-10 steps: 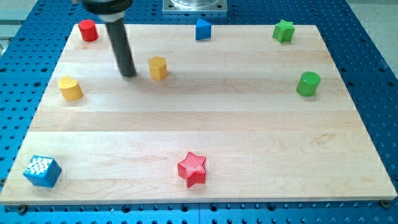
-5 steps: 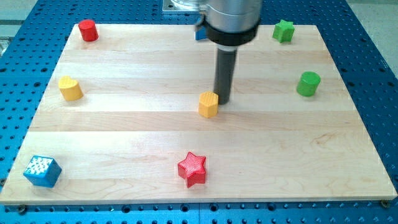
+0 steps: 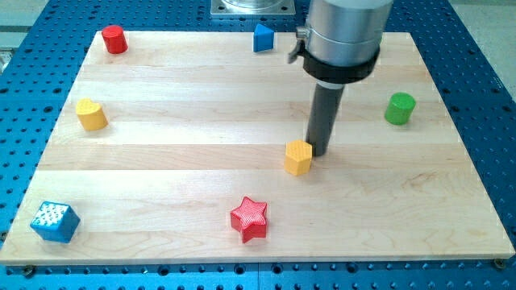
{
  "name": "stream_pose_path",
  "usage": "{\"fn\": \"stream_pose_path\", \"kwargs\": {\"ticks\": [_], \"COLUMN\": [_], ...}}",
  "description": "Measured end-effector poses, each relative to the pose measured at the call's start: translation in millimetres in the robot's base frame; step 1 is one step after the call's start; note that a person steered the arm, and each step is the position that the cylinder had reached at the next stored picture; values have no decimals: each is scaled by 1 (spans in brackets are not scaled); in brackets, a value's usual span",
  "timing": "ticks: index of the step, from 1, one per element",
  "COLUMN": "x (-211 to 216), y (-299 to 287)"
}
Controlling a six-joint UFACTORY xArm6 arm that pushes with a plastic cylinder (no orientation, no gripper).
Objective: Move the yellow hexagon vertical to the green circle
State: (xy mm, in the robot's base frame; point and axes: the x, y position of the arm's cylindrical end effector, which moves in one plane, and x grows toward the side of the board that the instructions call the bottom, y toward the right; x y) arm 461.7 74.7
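The yellow hexagon (image 3: 298, 157) lies a little right of the board's middle. My tip (image 3: 318, 153) stands right against its upper right side, touching it or nearly so. The green circle (image 3: 400, 108) stands near the view's right edge of the board, well up and to the right of the hexagon. The rod runs up from the tip to the arm's wide grey and black body, which hides the board's top right area.
A red star (image 3: 249, 218) sits below and left of the hexagon. A yellow heart-like block (image 3: 91, 114) is at the left, a red cylinder (image 3: 114, 39) top left, a blue block (image 3: 263, 37) top middle, a blue cube (image 3: 55, 221) bottom left.
The yellow hexagon has slid from the upper left to right of the board's middle, down and to the right. My tip moved along with it. The green star is now hidden behind the arm.
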Motion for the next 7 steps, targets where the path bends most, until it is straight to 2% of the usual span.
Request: {"fn": "stream_pose_path", "kwargs": {"ticks": [1,2,5,6,7], "x": [-12,2,73,89,103], "y": [-42,-54,38,50,37]}}
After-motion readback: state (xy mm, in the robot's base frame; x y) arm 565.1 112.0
